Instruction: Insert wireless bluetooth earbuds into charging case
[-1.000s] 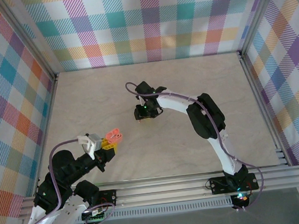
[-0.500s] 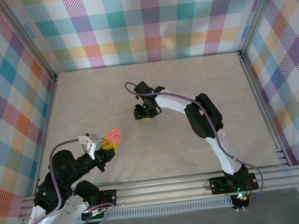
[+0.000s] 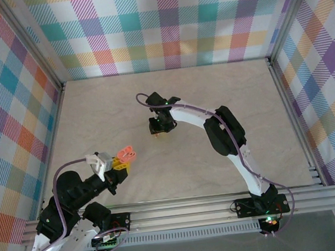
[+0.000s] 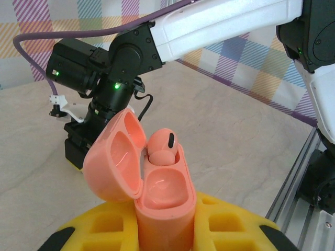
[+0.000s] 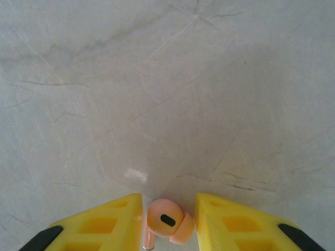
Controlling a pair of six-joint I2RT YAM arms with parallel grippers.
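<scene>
From above: left tool [image 3: 122, 160] raised over the table's [image 3: 261, 103] near-left part, clamped on one open pink case [image 3: 126, 152]; right arm stretched to mid-table, right tool [image 3: 159, 128] pointing down.

On the left wrist: case upright between yellow fingers [image 4: 230, 222], lid tilted left, one pink earbud [image 4: 161, 149] seated in the far socket, near socket empty.

On the right wrist: second pink earbud [image 5: 166, 220] lying between the right tool's part-open fingers.

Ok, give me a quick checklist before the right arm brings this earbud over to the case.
1. Charging case upright in the left gripper: ok.
2. Lid open: ok.
3. Free slot in front of the seated earbud: ok.
4. Loose earbud between the right gripper fingers: ok.
5. Grip firm enough to lift: cannot tell.
</scene>
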